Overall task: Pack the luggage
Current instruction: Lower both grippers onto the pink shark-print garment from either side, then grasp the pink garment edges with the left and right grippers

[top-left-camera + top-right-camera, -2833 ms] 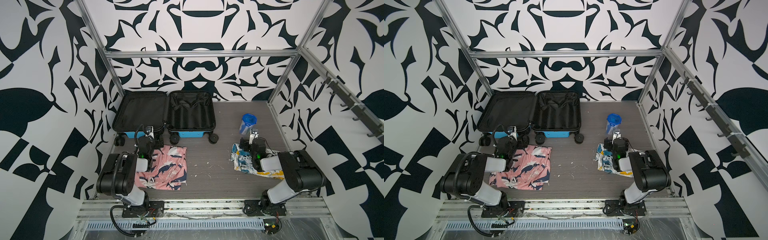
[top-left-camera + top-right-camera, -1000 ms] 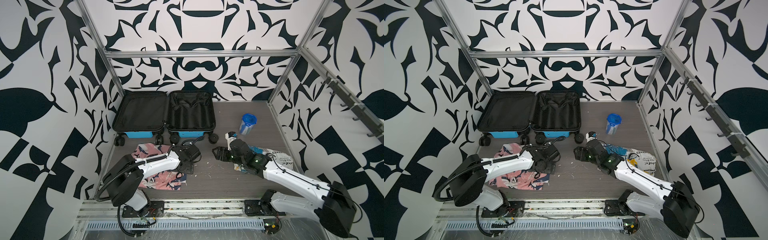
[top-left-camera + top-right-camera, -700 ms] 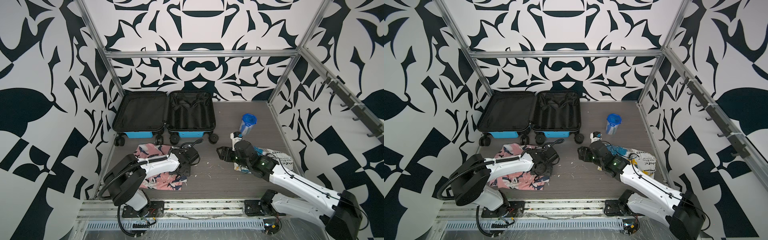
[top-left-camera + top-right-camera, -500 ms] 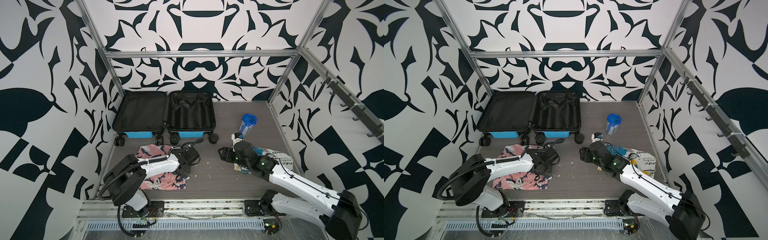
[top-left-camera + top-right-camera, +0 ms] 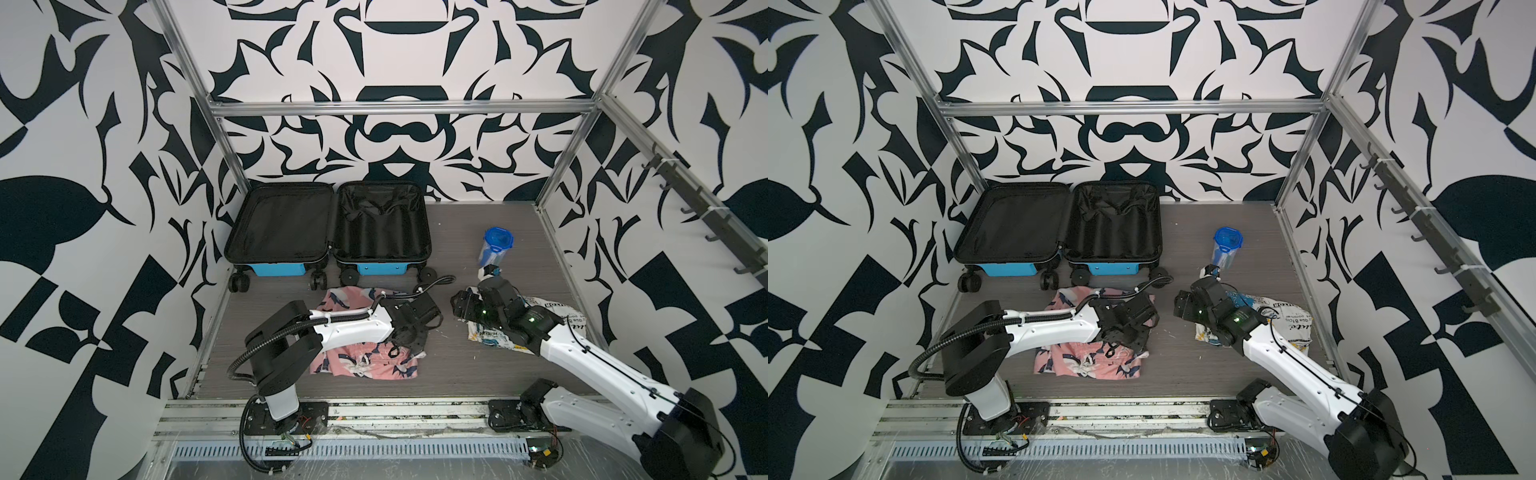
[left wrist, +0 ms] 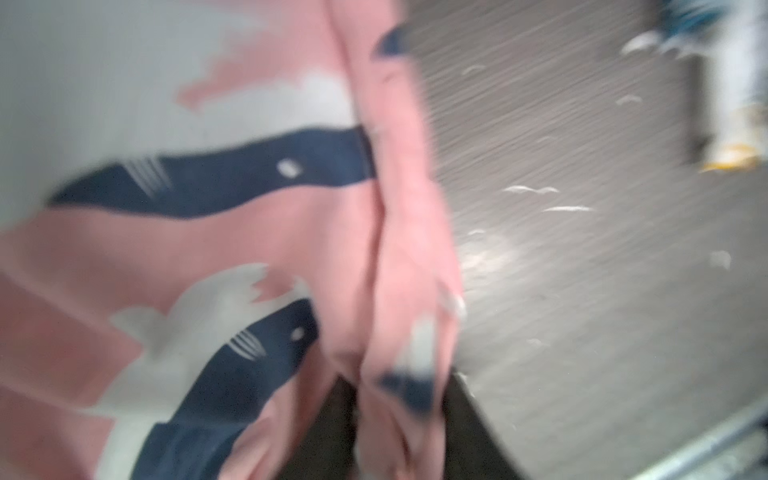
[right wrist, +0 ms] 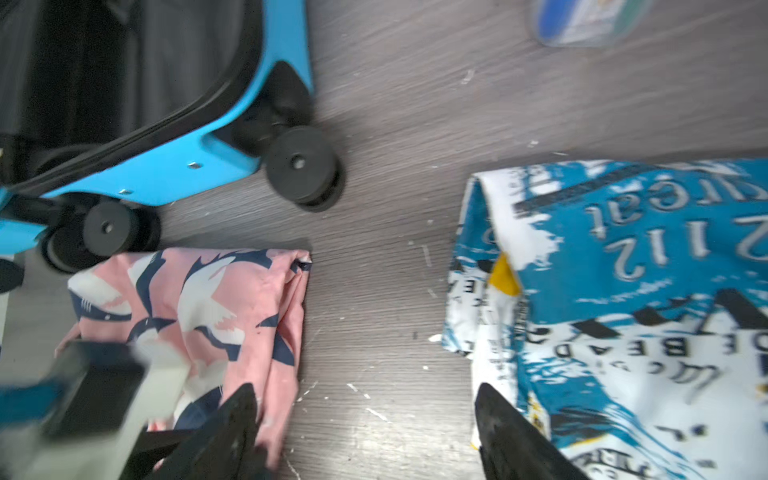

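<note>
left gripper [image 6: 399, 376] straddles a cloth [image 5: 365, 361] fold; blur hides whether its jaws pinch it, so it may slip short of the luggage [image 5: 276, 270]. right gripper [image 7: 363, 390] gapes wide, empty.

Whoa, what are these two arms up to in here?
Two robot arms are packing a small blue suitcase, which lies open and empty at the back. The left gripper is down on a pink patterned garment, a fold between its jaws. The right gripper hovers open between that garment and a blue-and-white printed cloth.
</note>
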`<state>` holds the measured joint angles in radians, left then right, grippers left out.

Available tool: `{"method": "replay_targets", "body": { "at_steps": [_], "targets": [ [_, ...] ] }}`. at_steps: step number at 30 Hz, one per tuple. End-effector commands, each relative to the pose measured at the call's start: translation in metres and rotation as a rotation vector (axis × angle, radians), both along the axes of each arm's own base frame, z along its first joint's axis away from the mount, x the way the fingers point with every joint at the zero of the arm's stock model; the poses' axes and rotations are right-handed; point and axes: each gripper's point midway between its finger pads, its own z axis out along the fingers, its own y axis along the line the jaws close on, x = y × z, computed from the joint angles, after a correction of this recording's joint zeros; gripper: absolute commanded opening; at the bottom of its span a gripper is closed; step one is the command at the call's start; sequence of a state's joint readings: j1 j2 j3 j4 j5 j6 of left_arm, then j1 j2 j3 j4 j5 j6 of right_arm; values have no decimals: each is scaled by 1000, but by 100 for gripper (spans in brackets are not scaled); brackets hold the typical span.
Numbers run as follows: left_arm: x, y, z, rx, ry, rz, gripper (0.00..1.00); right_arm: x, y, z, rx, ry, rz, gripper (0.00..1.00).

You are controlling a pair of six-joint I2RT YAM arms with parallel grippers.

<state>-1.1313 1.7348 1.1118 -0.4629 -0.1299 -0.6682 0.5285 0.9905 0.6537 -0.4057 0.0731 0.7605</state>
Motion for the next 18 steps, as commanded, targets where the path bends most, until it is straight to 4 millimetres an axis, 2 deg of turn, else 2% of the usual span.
{"method": "replay_targets", "body": {
  "at_steps": [1,3,5,6,9,12,18],
  "targets": [
    [-6,-25,28,-80,-48,-62,78,4,-1,17,62,-5,28,87],
    [-6,-23,42,-99,-84,-65,83,6,0,19,76,-4,35,87],
    [-4,-11,55,-109,-123,-43,84,7,5,20,96,-5,58,86],
    [-3,-1,62,-112,-149,-27,84,7,7,19,97,2,67,84],
    [2,34,80,-116,-233,34,96,6,23,14,151,33,117,81],
    [7,77,86,-147,-256,124,100,1,42,4,162,69,158,81],
    [13,176,58,-153,-174,428,99,-13,78,-19,156,134,227,82]
  ]
}}
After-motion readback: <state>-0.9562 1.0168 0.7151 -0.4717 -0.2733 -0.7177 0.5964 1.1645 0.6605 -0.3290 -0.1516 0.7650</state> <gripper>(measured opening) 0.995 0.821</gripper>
